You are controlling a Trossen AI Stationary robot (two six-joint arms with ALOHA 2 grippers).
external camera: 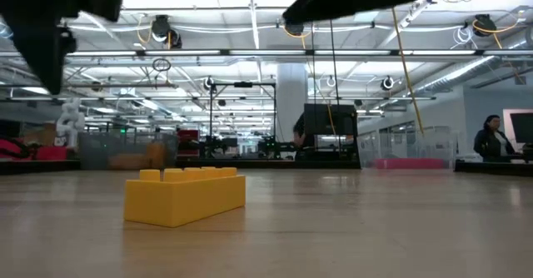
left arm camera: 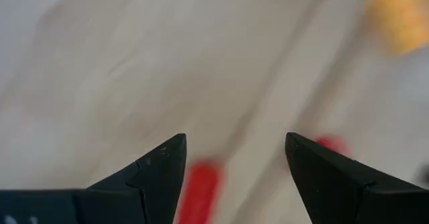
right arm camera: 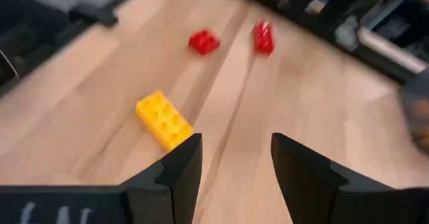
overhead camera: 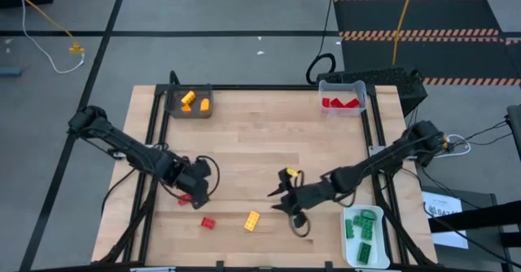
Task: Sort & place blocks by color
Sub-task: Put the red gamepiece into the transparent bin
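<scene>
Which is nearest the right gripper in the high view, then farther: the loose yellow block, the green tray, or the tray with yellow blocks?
From the right gripper:
1. Loose yellow block, toward the left arm.
2. Green tray, at the table's near right corner.
3. Tray with yellow blocks, at the far left corner.

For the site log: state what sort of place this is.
Probably a large industrial lab or workshop: exposed ceiling lights, hazard-striped floor mats, a wooden table and a person at a distant workstation.

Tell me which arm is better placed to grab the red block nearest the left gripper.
Left. The left gripper hangs open right over that red block; the right gripper is farther off, facing the yellow block.
</scene>
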